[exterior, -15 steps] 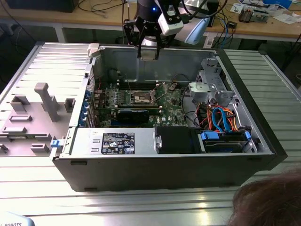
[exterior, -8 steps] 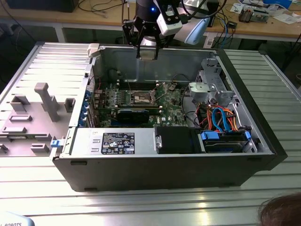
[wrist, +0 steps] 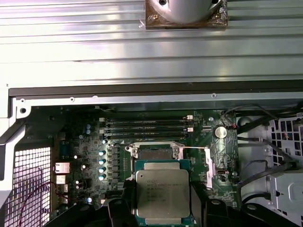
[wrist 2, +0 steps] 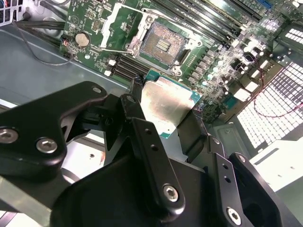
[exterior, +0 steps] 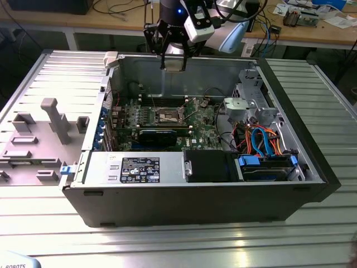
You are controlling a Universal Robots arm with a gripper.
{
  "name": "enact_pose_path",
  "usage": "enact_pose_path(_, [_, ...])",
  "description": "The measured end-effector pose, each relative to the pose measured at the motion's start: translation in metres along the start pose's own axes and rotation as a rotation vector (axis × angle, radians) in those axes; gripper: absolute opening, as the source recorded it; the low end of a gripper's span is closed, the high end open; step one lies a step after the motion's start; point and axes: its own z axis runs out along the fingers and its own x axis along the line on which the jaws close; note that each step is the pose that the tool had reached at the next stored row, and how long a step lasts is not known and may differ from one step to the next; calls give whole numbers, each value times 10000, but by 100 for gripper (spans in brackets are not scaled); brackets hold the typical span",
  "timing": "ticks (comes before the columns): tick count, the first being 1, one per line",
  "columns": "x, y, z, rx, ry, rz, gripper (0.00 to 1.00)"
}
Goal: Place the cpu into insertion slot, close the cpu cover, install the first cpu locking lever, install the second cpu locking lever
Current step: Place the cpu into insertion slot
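My gripper (exterior: 174,60) hangs over the back wall of the open computer case, shut on the cpu (exterior: 174,62). The second wrist view shows the cpu (wrist 2: 166,105), a square chip with a silver-grey top and a green edge, held by two opposite sides between black fingers (wrist 2: 136,101). Below it on the green motherboard lies the insertion slot (wrist 2: 161,45), uncovered and bare. The cpu cover (wrist 2: 119,24) stands swung open beside the slot. In the first wrist view the cpu (wrist: 162,193) overlaps the slot (wrist: 154,152), with the cover (wrist: 213,158) off to one side.
The case (exterior: 195,206) lies on its side on a ribbed metal table. A silver-grey power supply (exterior: 139,167) and a drive bay with blue and orange cables (exterior: 262,142) fill its front. Memory slots (wrist: 147,125) run beside the socket. A grey fixture block (exterior: 53,120) stands at the exterior view's left.
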Motion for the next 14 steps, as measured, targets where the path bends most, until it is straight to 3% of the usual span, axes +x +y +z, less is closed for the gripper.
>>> enact_pose_path(14, [29,-2,49,2,1,-1,54])
